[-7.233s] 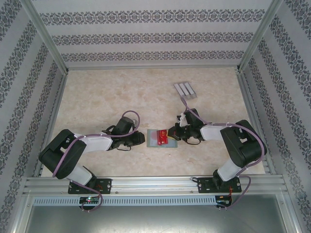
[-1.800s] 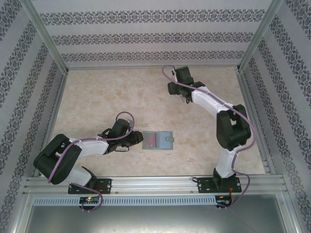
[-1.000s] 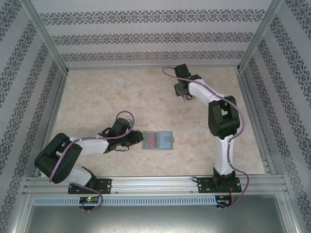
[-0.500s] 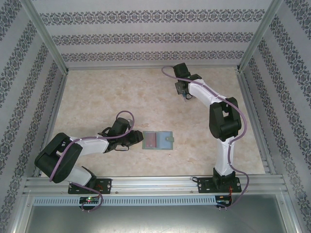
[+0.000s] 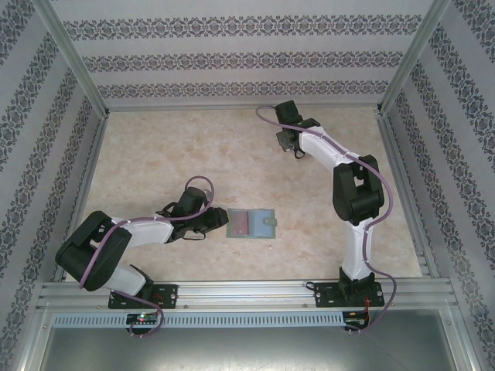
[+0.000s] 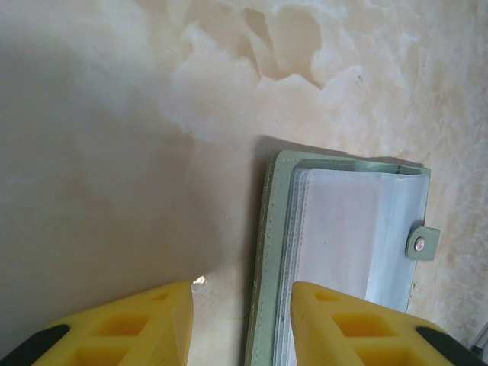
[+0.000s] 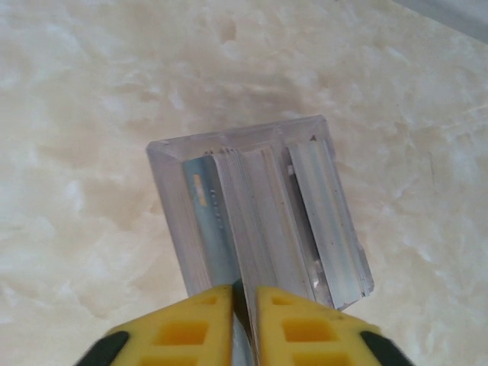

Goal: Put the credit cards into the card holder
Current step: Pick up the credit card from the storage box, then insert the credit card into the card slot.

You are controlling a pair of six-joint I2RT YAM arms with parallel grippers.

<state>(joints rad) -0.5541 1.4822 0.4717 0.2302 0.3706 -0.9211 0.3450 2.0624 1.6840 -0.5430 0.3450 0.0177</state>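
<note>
At far ribbed stand (image 7: 320,206), pinching credit card (image 7: 204,229) edge with near-shut right hand (image 7: 242,296), presumably for extraction; straddling card holder (image 6: 343,229) edge with half-spread left hand (image 6: 240,297), likely steadying it.

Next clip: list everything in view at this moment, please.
card holder: 1, grey-green, open flat, near-centre of the table
slotted stand: 1, clear ribbed, far right part of the table
credit cards: many visible, one blue-grey, on edge in the slots of the slotted stand
table: 1, beige marbled
walls: 3, patterned wallpaper, around the table
left gripper: 1, yellow fingers, open, straddling the card holder's left edge
right gripper: 1, yellow fingers, closed, apparently on a credit card's near end
</note>
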